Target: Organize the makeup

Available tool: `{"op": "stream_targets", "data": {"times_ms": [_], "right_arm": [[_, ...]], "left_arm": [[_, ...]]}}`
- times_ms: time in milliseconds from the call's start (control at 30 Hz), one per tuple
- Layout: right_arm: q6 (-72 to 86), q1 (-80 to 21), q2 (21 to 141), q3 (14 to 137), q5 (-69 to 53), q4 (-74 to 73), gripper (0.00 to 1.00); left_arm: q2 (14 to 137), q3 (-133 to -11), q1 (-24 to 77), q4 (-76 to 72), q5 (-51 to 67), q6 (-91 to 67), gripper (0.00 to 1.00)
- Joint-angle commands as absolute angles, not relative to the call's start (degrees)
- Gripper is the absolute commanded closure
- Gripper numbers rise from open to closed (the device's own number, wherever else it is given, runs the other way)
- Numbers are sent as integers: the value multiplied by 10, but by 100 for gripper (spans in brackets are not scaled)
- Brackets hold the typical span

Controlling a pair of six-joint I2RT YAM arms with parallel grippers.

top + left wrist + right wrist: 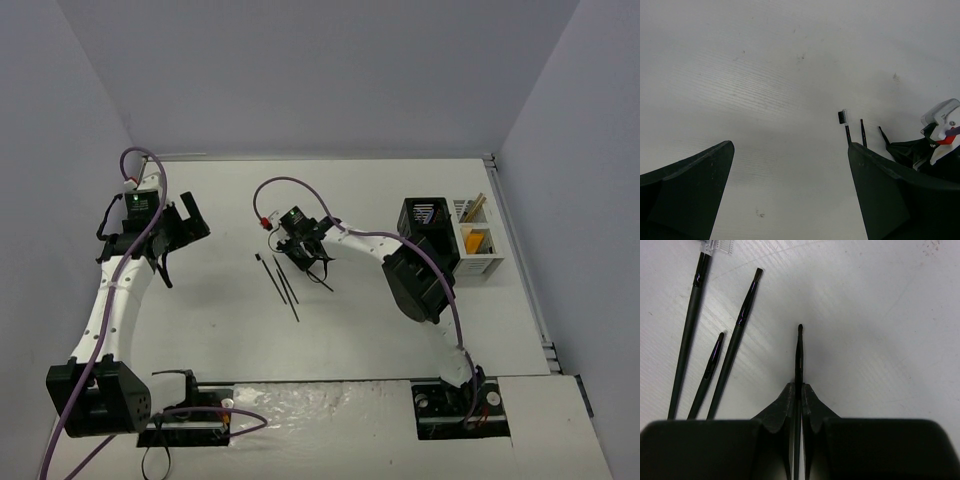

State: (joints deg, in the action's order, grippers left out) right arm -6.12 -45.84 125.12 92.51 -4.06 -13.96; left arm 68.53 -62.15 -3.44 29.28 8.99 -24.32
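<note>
1. The right gripper (798,390) is closed on one thin black brush (799,352). The brush is pinched between the two fingers, low over the table (880,315).
2. The held brush runs straight along the fingers. Its tip sticks out in front of them.
3. Three more black brushes are seen lying on the table, just to the left of the held one: a long comb brush (690,335), a middle brush (740,315) and a short brush (712,360). They point almost the same way as the held one, fanned out a little.
4. Four brushes are counted: one gripped and three lying free.
5. The left gripper (790,145) is wide open, and nothing is held in it. It is well apart from the brushes, so the right arm is the nearer one.
6. One black mesh cup (425,215) and one white box (480,265) are placed side by side, far off to the right. Wooden sticks (473,207) and one orange thing (476,240) are already in the box. The sticks cannot be counted.
7. It is judged that the held brush must next be lifted and carried right, toward the cup and box.
</note>
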Motion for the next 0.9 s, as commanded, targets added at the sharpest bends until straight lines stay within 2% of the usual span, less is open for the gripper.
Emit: {"op": "stream_targets", "data": {"times_ms": [0, 133, 333, 500, 733, 867], "right_arm": [[-65, -455, 1220, 919, -10, -159, 100], [-51, -440, 1140, 884, 5, -138, 100], [-8, -381, 939, 770, 67, -31, 100], [29, -292, 758, 608, 151, 111, 100], [51, -186, 630, 454, 219, 282, 100], [47, -155, 615, 388, 225, 363, 100]], "left_arm": [[680, -649, -35, 273, 89, -243, 3], [680, -648, -35, 273, 90, -243, 3], [679, -648, -35, 272, 89, -243, 3], [678, -648, -35, 272, 90, -243, 3], [678, -647, -34, 270, 94, -244, 3], [680, -646, -34, 267, 93, -244, 3]]}}
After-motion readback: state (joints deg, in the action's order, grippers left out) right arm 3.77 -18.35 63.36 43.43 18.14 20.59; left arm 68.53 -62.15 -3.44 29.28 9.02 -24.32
